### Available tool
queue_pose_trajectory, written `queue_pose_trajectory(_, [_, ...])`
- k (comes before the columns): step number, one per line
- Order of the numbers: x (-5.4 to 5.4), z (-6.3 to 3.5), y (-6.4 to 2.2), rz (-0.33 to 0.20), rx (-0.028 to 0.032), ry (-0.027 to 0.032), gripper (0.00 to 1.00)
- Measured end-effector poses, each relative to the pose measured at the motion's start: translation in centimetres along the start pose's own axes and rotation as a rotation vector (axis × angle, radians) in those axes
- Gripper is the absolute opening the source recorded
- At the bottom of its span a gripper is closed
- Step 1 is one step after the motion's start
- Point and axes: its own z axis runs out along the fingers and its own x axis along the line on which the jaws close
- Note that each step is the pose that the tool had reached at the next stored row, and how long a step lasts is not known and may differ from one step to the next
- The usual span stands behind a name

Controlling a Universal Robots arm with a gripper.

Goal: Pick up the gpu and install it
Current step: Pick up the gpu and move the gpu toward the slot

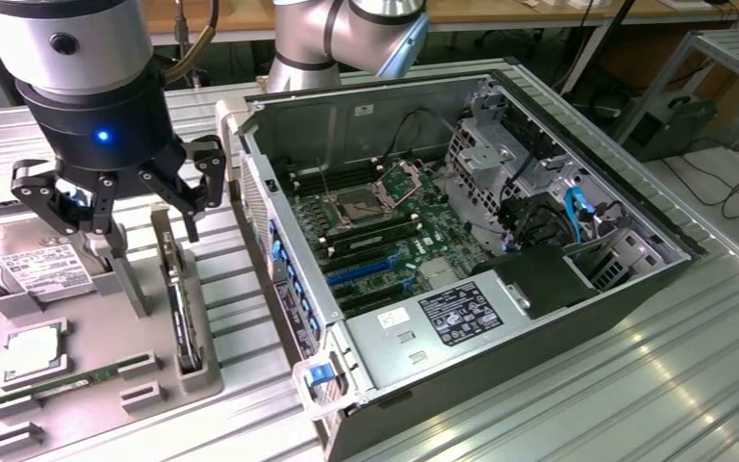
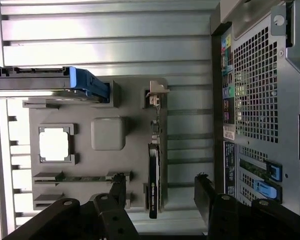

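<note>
The gpu [image 1: 186, 322] stands on its edge in a slot of the grey holder tray [image 1: 113, 332], its silver bracket [image 1: 165, 236] at the far end. Seen edge-on in the wrist view, the gpu [image 2: 154, 175] is a thin dark strip with the bracket [image 2: 157, 92] beyond it. My gripper [image 1: 132, 223] hangs open above the tray, over the card, holding nothing. In the wrist view the gripper [image 2: 162, 192] has one black finger on each side of the card, well apart from it.
The tray also carries a hard drive [image 1: 34, 265], a processor [image 1: 36, 351] and a memory stick [image 1: 68, 380]. The open computer case [image 1: 472, 241] lies at the exterior view's right of the tray, its blue expansion slots [image 1: 359, 271] exposed. Ribbed metal table [image 1: 677, 385] all around.
</note>
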Motion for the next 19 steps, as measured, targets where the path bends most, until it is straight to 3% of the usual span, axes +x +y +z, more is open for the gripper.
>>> queue_pose_trajectory(19, [0.0,1.89,-0.06,-0.005,-0.0001,0.0001,0.66])
